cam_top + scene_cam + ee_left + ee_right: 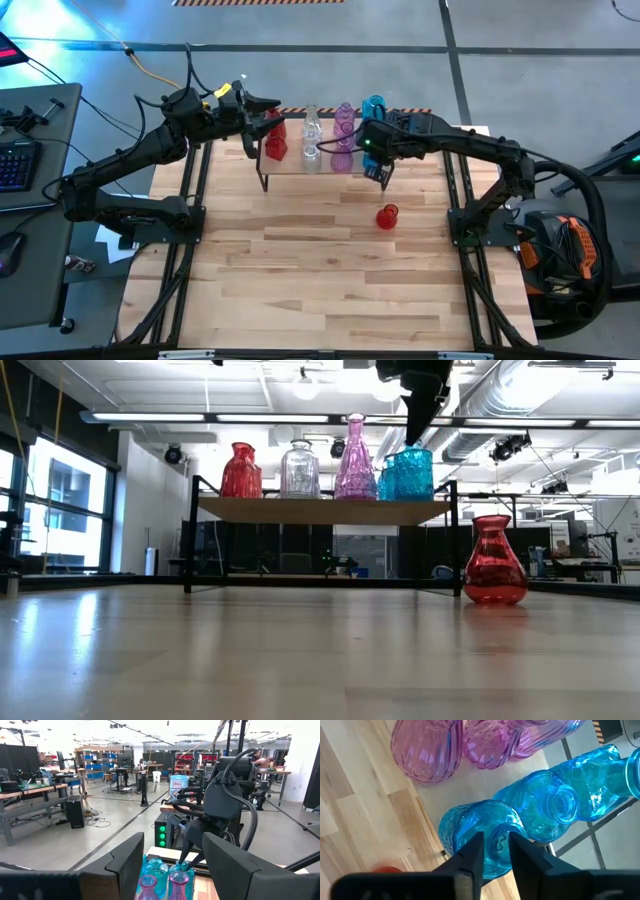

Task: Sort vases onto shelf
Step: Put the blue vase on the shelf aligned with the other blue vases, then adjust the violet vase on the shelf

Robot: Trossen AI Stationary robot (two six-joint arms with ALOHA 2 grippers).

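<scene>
Translucent glass crowds your shelf [320,510]: its light wood top sits on thin black legs, and along it in the low view you see a red vase [240,471], a clear ribbed jar [299,470], a tall-necked purple vase [355,460] and a textured teal vase [410,474], all upright. One bulbous red vase [495,560] stands alone on the plank table [320,280], just off the shelf's right end.

Your right gripper [492,852] hangs over the nearest teal vase [480,837]. Its two dark fingers [471,855] stand a little apart at the vase's mouth, one on each side of the rim. You cannot tell whether they touch the glass. A second teal vase [550,805] lies just beyond it, and ribbed purple vases [427,750] sit further along the shelf.

Your left gripper [262,108] hovers above the shelf's red end with its jaws half open and nothing between them. In its wrist view only the tops of the teal and purple vases show, cut off at the frame edge.
</scene>
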